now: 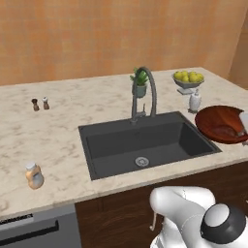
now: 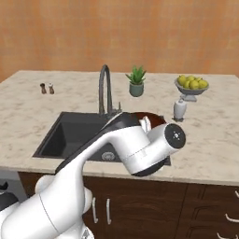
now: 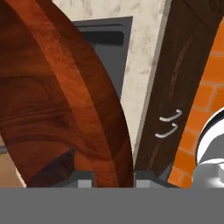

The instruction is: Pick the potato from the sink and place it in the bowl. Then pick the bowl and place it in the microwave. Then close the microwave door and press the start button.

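The reddish-brown wooden bowl [image 1: 220, 121] is just right of the dark grey sink [image 1: 140, 143], over the counter's front right part. A darker lump, the potato [image 1: 224, 131], lies inside it. My gripper [image 1: 241, 131] comes in at the bowl's right rim. In the hand view the bowl's rim [image 3: 87, 109] runs between the two finger tips, and my gripper [image 3: 113, 177] is shut on it. In the right base view my arm covers most of the bowl [image 2: 156, 118]. The microwave and its door are out of view.
An arched faucet [image 1: 145, 92] and a small potted plant [image 1: 139, 82] stand behind the sink. A grey bowl of yellow fruit [image 1: 188, 80] and a white bottle [image 1: 194, 100] stand behind the bowl. Two shakers [image 1: 40, 103] and a jar [image 1: 34, 175] stand at the left.
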